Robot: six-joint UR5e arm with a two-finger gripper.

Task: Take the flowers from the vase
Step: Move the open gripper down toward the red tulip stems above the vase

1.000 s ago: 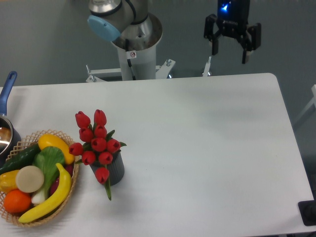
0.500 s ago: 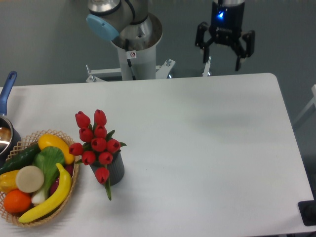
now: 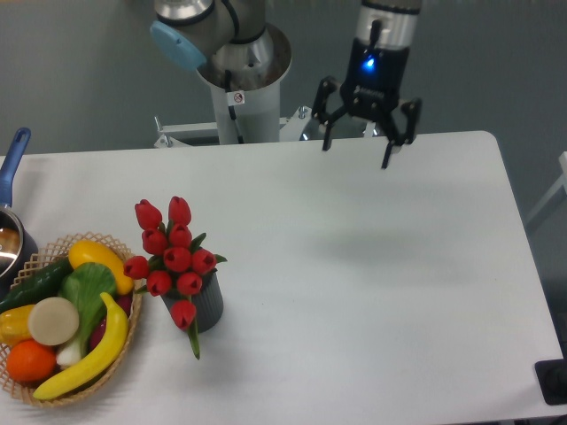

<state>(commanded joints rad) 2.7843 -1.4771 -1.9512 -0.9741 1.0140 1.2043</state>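
While the gripper point(image 3: 358, 150) hangs wide open over the far side of the table point(image 3: 372, 292), the flowers point(image 3: 172, 259) sit in the vase point(image 3: 206, 305) beside the basket point(image 3: 121, 336), so it must reach them first.

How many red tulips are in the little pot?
10 show, clustered in the flowers standing in the vase: two on top, the others bunched below, one drooping over the front. More may hide behind them.

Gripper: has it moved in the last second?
Yes. The gripper has come down and left in view, from above the table's far edge toward the flowers, jaws open.
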